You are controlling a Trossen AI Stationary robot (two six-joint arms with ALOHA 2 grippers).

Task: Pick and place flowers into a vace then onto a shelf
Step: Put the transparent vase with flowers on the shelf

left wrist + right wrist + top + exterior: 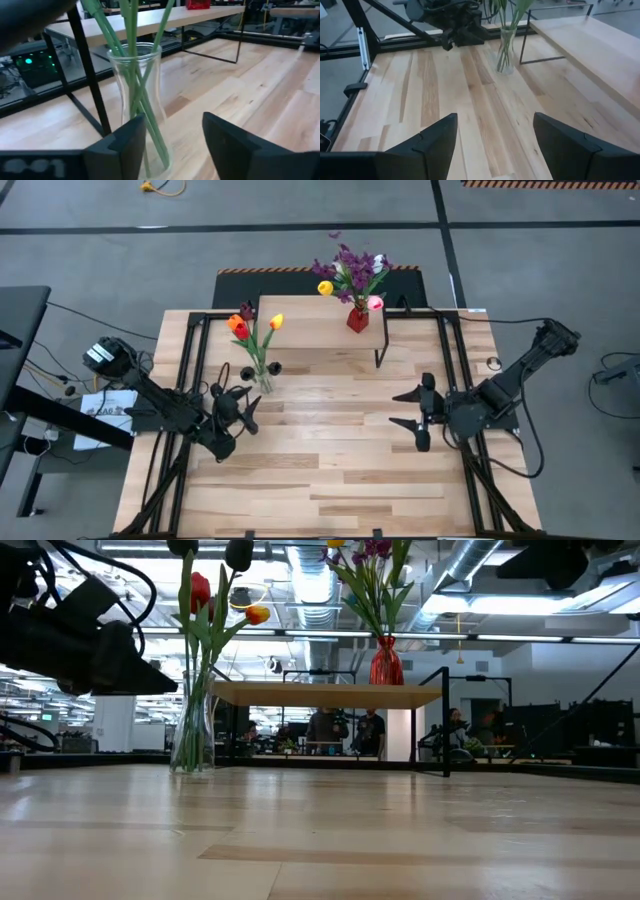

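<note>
A clear glass vase (263, 382) (140, 95) (192, 740) stands on the tabletop in front of the shelf's left end. It holds green-stemmed flowers (255, 330) with red, orange-yellow and black heads. My left gripper (247, 408) (172, 145) is open just left of and nearer than this vase, which shows past one finger. A red vase (357, 318) (386, 662) with purple, yellow, pink and white flowers (350, 272) stands on the light-wood shelf (310, 330) (330, 694). My right gripper (412, 410) (495, 145) hangs open over the table's right half, holding nothing.
The shelf's thin black legs (381, 345) (90, 75) stand close behind and beside the clear vase. Bare tabletop (330, 450) stretches between the two grippers and toward the near edge. People and desks show in the room beyond in the low view.
</note>
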